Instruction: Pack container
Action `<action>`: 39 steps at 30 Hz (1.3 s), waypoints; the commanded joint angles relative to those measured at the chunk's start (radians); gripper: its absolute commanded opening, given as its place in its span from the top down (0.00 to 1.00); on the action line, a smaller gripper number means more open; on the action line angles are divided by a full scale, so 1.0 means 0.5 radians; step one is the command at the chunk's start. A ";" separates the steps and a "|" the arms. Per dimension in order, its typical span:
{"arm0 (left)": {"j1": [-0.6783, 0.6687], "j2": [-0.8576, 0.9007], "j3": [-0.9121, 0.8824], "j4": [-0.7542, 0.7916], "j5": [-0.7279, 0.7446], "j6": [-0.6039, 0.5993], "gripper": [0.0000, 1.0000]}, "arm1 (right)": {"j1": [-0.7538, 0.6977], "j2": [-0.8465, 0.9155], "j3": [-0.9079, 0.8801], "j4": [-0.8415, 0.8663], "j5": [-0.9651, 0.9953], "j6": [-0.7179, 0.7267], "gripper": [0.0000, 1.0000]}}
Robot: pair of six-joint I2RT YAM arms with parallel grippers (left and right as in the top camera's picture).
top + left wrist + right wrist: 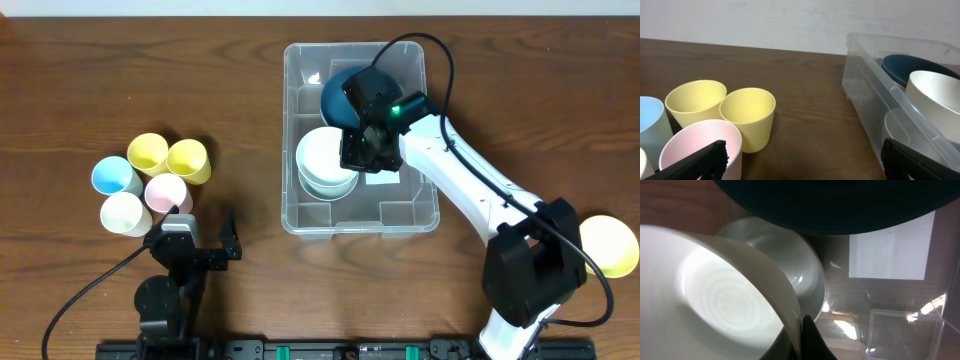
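Observation:
The clear container (290, 130) stands mid-table, holding a dark blue bowl (335, 95) and white bowls (322, 160). My right gripper (362, 148) reaches into it. In the right wrist view, my right gripper (802, 330) is shut on the rim of a white bowl (715, 295), which is tilted over a second white bowl (785, 265). The dark bowl (830, 205) is above them and a white label (890, 247) lies on the container floor. My left gripper (193, 232) sits near the front left, open and holding nothing (802, 165).
Several cups cluster at the left: two yellow (148, 152) (188, 160), a blue (115, 177), a pink (166, 192) and a white (125, 213). The pink cup (695, 145) is right by my left finger. A yellow bowl (608, 245) sits at the far right.

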 commanded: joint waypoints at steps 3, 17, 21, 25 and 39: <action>0.014 -0.012 -0.047 -0.025 0.020 0.027 0.02 | 0.021 0.014 -0.017 0.008 0.024 -0.036 0.93; 0.014 -0.012 -0.047 -0.025 0.020 0.027 0.02 | 0.060 0.108 -0.017 0.045 0.027 -0.035 0.92; 0.014 -0.012 -0.047 -0.025 0.020 0.027 0.02 | 0.059 0.151 -0.017 0.054 0.026 -0.035 0.86; 0.014 -0.012 -0.047 -0.025 0.020 0.027 0.02 | 0.056 0.159 -0.017 0.053 0.043 -0.036 0.68; 0.014 -0.012 -0.047 -0.025 0.020 0.027 0.02 | -0.040 0.062 0.298 -0.278 0.399 -0.058 0.51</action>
